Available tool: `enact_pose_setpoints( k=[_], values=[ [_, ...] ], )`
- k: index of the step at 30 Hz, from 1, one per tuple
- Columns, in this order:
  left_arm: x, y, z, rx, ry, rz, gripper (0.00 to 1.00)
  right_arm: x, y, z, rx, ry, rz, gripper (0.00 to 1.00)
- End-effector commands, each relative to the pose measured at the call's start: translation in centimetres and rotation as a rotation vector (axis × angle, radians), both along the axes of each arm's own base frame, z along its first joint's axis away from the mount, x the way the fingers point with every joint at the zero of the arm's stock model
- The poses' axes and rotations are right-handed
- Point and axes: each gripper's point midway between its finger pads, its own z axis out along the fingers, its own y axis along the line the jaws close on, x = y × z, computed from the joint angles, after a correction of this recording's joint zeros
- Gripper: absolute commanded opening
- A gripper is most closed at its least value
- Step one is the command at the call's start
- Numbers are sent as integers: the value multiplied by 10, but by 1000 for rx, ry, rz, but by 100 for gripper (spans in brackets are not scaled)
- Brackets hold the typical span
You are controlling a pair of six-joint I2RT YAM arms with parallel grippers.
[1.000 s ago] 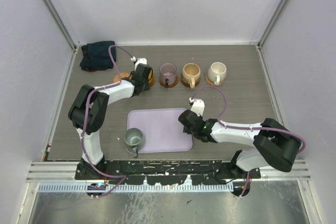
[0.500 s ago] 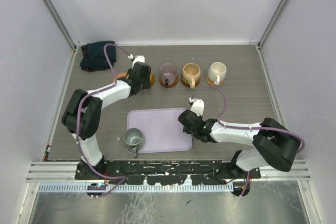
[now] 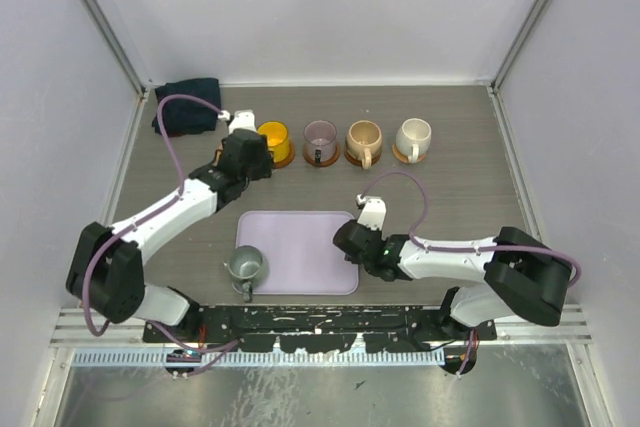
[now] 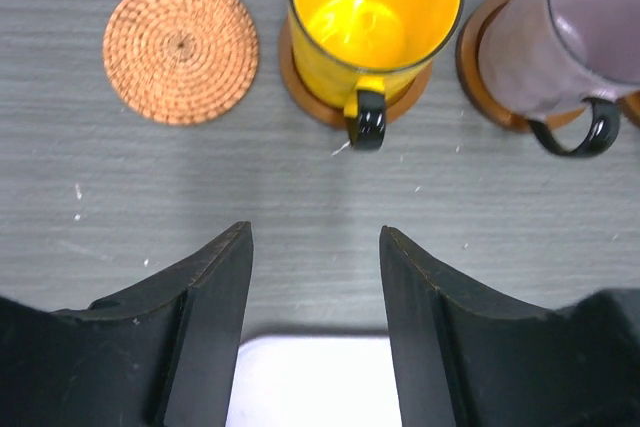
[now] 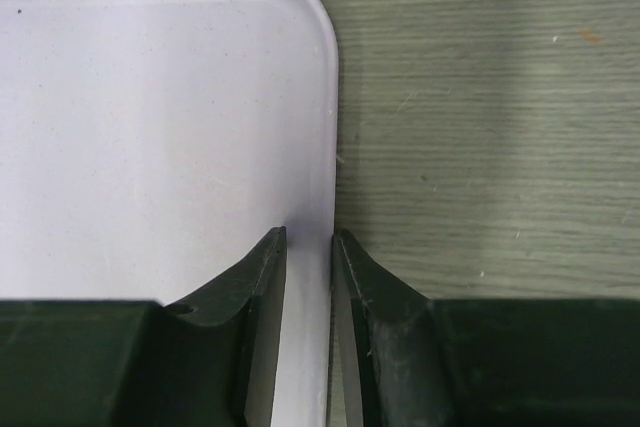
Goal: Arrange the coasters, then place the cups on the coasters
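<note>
The yellow cup [image 4: 372, 19] stands on a brown coaster [image 4: 298, 82], its handle towards my left gripper [image 4: 315, 232]. That gripper is open and empty, a little back from the cup [image 3: 271, 135]. A woven coaster [image 4: 181, 49] lies bare to the left. Also on coasters are the purple cup [image 3: 320, 137], the tan cup [image 3: 363, 137] and the cream cup [image 3: 412, 135]. A grey-green cup [image 3: 245, 265] sits at the near-left corner of the lilac tray [image 3: 300, 247]. My right gripper [image 5: 308, 247] is slightly open around the right rim of the tray [image 5: 150, 127].
A dark folded cloth [image 3: 185, 107] lies in the back-left corner. Frame posts and pale walls close in the table on the left, right and back. Purple cables loop above both arms.
My left gripper opened, let go of the yellow cup on its coaster and drew back towards me. The right gripper pulled the tray, with the grey-green cup, slightly left and nearer.
</note>
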Motion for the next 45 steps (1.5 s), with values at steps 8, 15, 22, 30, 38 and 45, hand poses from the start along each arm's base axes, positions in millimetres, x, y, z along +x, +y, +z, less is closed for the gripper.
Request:
enact_pose_setpoints(
  k=[8,15,22,30,38,45],
  values=[
    [-71,22,25,39,-7,-25,58,-38,-38,-23,-165,125,-50,64],
    [-134,27,29,64,89,-87,60,-15,-60,28,-157,-54,-165,96],
    [-194,38,4,87,294,-117,58,3,-76,84,-154,-214,-211,96],
    [-228,35,11,3,329,-141,58,8,-79,100,-130,-269,-227,96],
    [-267,18,-5,-78,453,-230,61,9,-68,91,-125,-248,-198,96],
    [-290,16,-18,-56,533,-249,64,12,-59,93,-112,-251,-181,96]
  ],
)
